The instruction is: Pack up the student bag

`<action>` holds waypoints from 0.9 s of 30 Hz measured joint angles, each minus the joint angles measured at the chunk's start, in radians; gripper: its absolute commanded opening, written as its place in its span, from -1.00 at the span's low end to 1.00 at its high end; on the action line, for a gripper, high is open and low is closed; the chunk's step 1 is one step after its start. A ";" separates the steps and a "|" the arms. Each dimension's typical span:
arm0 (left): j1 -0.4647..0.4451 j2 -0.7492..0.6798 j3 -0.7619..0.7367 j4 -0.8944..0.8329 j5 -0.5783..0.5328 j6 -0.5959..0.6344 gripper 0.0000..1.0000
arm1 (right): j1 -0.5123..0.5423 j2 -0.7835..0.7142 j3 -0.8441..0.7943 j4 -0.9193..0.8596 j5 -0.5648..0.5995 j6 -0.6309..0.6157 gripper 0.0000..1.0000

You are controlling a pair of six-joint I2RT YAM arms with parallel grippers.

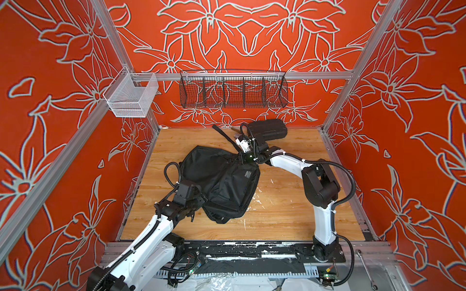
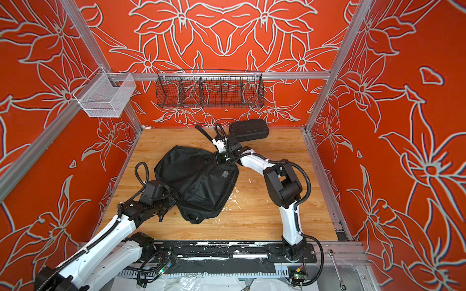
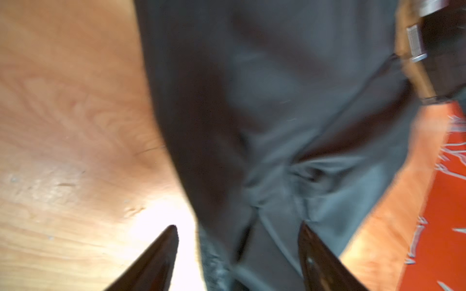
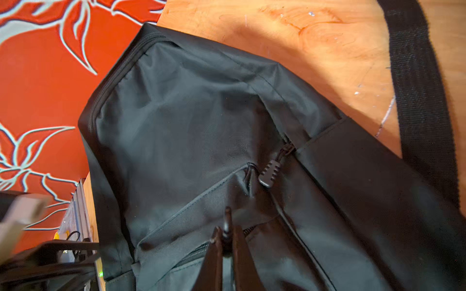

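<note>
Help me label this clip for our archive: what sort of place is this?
Most likely a purpose-built robot test cell, not a real room: an aluminium frame borders printed red floral panels around a wooden tabletop, with two robot arms mounted on a front rail.

Both top views look down from high, nr identical — wrist cams close on student bag.

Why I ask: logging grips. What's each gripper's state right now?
Left gripper: open, astride the student bag's edge.
Right gripper: closed, pinching a thin black tab on the student bag.
</note>
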 measured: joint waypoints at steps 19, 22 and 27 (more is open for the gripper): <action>-0.040 0.420 0.391 -0.045 0.076 0.482 0.53 | 0.022 0.005 0.050 -0.058 0.003 -0.026 -1.00; -0.040 0.533 0.457 -0.020 0.130 0.550 0.52 | 0.022 0.005 0.059 -0.073 0.004 -0.026 -1.00; -0.040 0.717 0.573 -0.009 0.201 0.624 0.52 | 0.024 0.005 0.070 -0.098 0.008 -0.024 -1.00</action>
